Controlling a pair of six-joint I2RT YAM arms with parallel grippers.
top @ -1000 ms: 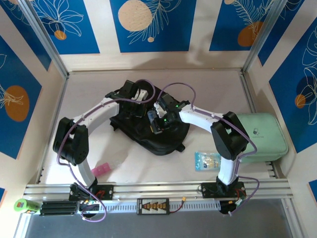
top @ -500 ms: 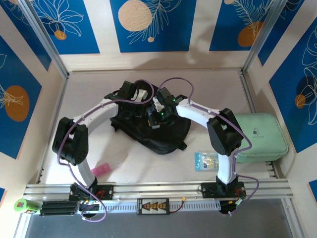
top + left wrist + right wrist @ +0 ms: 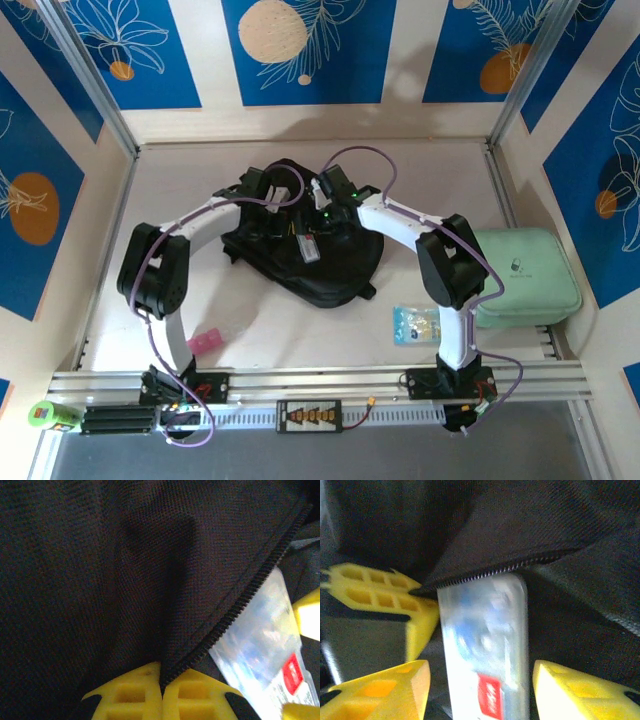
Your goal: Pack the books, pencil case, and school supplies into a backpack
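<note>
Right arm has reached further over the backpack (image 3: 335, 275), which lies mid-table, and the right gripper (image 3: 481, 682) has widened. Its jaws stand apart on either side of a clear packet (image 3: 482, 625) with a red label. The packet's far end sits under the zip edge (image 3: 495, 572). Left gripper (image 3: 161, 682) is pinched tight on the black flap beside that zip.

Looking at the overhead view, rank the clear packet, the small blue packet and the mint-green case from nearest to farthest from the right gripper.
1. The clear packet, between the jaws of the right gripper, at the opening of the backpack.
2. The small blue packet, on the table beside the right arm.
3. The mint-green case, at the table's right edge.
</note>
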